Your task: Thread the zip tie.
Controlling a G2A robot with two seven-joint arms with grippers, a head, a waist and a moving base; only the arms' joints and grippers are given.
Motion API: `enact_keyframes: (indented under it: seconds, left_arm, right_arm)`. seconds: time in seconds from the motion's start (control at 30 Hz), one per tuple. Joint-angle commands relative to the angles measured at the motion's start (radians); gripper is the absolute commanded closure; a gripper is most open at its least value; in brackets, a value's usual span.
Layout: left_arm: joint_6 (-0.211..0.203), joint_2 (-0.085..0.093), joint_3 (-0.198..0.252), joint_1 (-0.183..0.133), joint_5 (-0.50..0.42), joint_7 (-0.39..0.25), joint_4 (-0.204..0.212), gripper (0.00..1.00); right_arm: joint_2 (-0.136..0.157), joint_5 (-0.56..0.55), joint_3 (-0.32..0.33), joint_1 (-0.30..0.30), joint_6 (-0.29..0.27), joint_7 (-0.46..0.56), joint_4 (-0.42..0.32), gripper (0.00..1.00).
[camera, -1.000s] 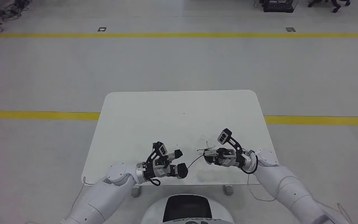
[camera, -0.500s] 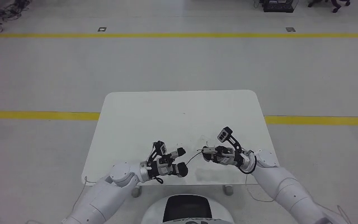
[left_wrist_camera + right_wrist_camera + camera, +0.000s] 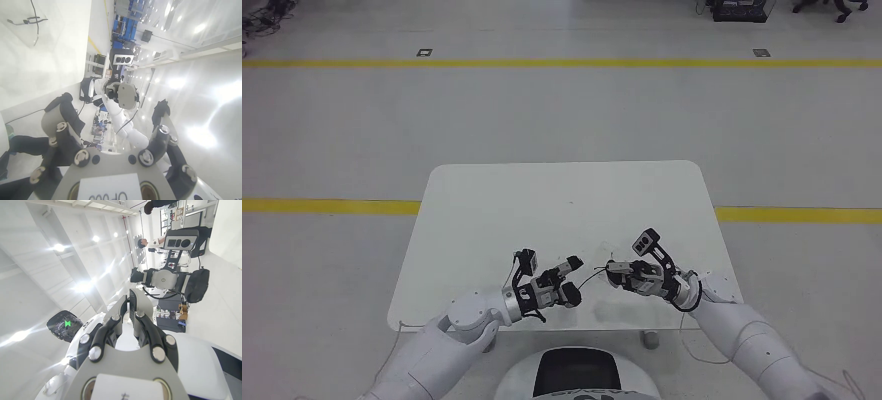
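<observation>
A thin black zip tie (image 3: 589, 273) hangs in the air above the near part of the white table (image 3: 542, 200). My right gripper (image 3: 611, 271) is shut on one end of it, and the strand runs from there toward my left gripper (image 3: 569, 279). The left gripper (image 3: 114, 100) is open with nothing between its fingers, and it faces the right gripper a short way off. In the right wrist view the right gripper (image 3: 128, 299) has its fingers pressed close together. I cannot make out the tie itself there.
Small black strands (image 3: 28, 19) lie on the table farther from me than the grippers. The table's near edge runs just under both grippers. The far half of the table is bare white surface.
My left gripper has moved right and slightly away from me, narrowing the gap to the right gripper. The tie's free end now lies close to the left fingers. The right gripper has barely moved.
</observation>
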Motion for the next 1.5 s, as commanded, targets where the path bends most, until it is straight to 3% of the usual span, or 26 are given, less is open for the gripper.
enact_keyframes:
  seconds: [0.0,0.2,0.5,0.87,1.47]
  left_arm:
    - [-0.004,-0.002,0.007,0.002,-0.006,0.013,-0.006,0.00]
    - [-0.007,-0.011,0.018,0.001,-0.061,0.052,-0.004,0.00]
    - [-0.015,-0.013,0.021,-0.003,-0.051,0.077,-0.005,0.00]
    - [-0.070,-0.018,0.034,-0.011,-0.129,-0.037,0.016,0.00]
    - [-0.079,-0.018,0.043,-0.011,-0.139,-0.052,0.016,0.00]
  right_arm:
    - [-0.002,-0.013,-0.002,-0.009,0.008,-0.036,-0.022,1.00]
    - [-0.009,-0.006,0.010,-0.031,-0.001,-0.070,-0.047,1.00]
    - [-0.012,-0.009,0.014,-0.033,-0.004,-0.085,-0.052,1.00]
    - [-0.022,0.023,0.039,-0.068,0.013,-0.100,-0.088,1.00]
    - [-0.050,0.001,0.026,-0.055,0.046,-0.083,-0.061,1.00]
